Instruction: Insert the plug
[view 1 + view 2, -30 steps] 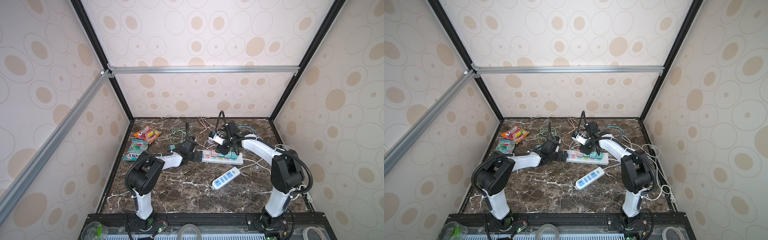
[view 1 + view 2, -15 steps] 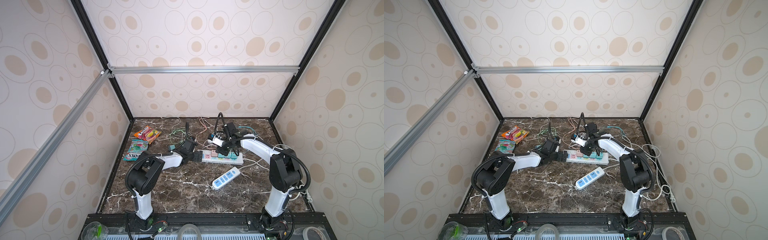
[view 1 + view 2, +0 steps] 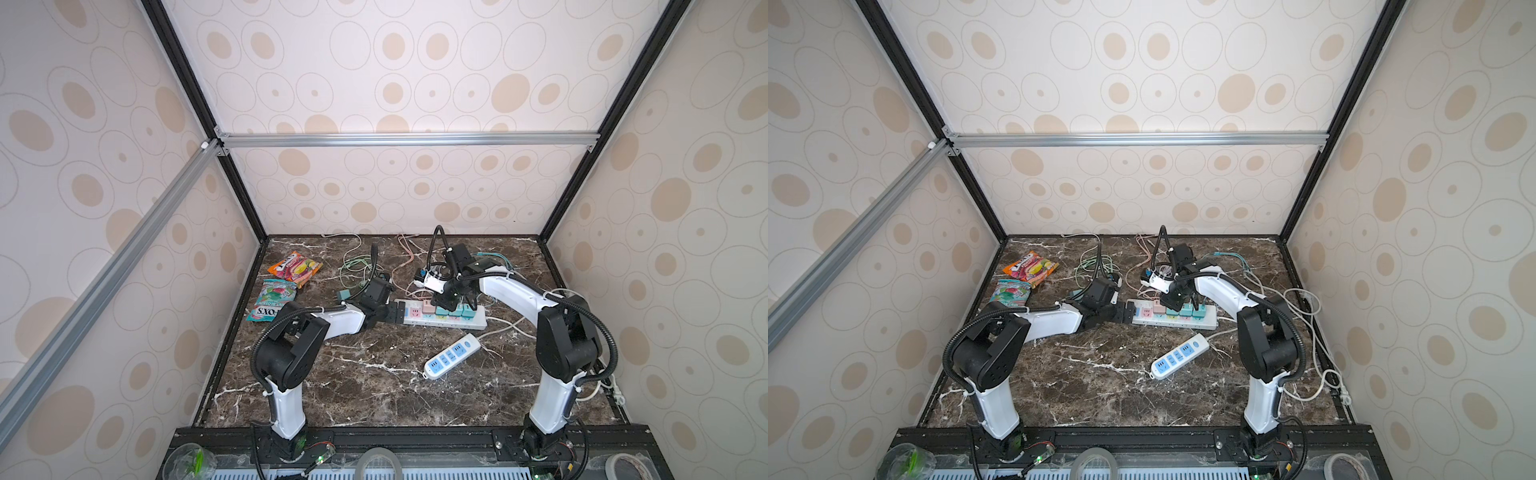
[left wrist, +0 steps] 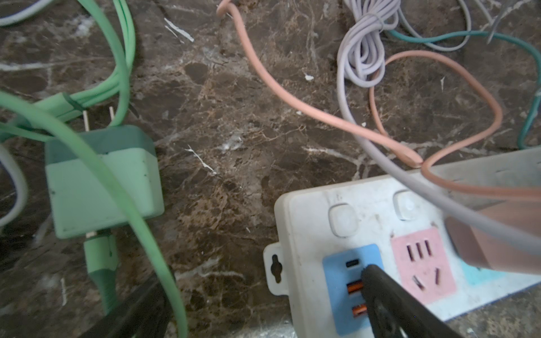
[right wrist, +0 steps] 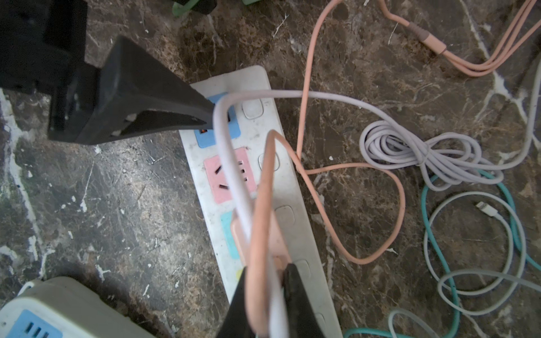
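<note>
Pink plug (image 5: pixel 279 240), seemingly upright, prongs toward white strip (image 5: pixel 288 190)

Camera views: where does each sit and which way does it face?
Both top views: high in front, looking down on the table; left arm, right arm show.
Left wrist: looks down on green adapter and power strip; left gripper fingers show.
Right wrist: looks down on pink plug in right gripper.
All share the power strip.
</note>
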Action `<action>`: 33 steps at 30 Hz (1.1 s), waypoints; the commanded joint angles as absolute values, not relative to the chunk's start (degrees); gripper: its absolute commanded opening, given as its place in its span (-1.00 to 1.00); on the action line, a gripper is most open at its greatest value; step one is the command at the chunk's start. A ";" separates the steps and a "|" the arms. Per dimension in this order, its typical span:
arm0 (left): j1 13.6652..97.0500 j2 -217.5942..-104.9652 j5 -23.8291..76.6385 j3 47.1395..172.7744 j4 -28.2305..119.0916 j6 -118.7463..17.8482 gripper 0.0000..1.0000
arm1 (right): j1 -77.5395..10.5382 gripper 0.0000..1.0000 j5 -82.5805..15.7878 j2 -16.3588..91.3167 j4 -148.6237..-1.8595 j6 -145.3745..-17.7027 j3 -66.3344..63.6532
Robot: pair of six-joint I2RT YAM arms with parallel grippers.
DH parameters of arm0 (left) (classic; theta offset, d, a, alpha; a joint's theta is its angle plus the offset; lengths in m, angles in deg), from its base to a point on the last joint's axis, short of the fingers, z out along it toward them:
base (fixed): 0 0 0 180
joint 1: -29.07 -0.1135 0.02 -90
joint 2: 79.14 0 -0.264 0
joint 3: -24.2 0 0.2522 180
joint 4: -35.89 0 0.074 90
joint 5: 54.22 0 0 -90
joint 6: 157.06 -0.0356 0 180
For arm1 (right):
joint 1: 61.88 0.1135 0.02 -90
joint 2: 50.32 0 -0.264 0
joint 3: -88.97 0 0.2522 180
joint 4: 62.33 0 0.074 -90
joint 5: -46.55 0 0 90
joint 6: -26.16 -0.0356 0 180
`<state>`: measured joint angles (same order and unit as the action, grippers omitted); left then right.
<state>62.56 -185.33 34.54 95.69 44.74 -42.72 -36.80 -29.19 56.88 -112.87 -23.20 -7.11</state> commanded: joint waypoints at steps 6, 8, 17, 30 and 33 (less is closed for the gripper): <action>63.17 -188.94 35.34 95.35 49.55 -44.12 0.97 | -36.66 -0.59 -30.82 57.56 -115.52 -24.37 -2.38; 63.20 -189.09 35.34 95.46 49.61 -44.03 0.97 | -36.66 -0.32 -27.78 54.23 -112.70 -26.31 -2.85; 63.16 -189.00 35.59 94.90 49.65 -43.47 0.97 | -36.74 0.49 -25.09 39.61 -107.21 -34.12 5.15; 63.15 -189.32 35.75 95.32 50.89 -42.61 0.97 | -40.84 -0.16 -42.69 19.74 -92.98 -77.37 30.62; 63.16 -189.23 35.85 95.17 50.92 -42.34 0.97 | -41.97 -0.40 -43.26 19.07 -90.13 -83.05 34.95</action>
<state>62.56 -185.96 34.37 96.06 44.04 -42.35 -41.06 -40.64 19.92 -95.95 -72.96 32.38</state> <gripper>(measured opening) 0.984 0.340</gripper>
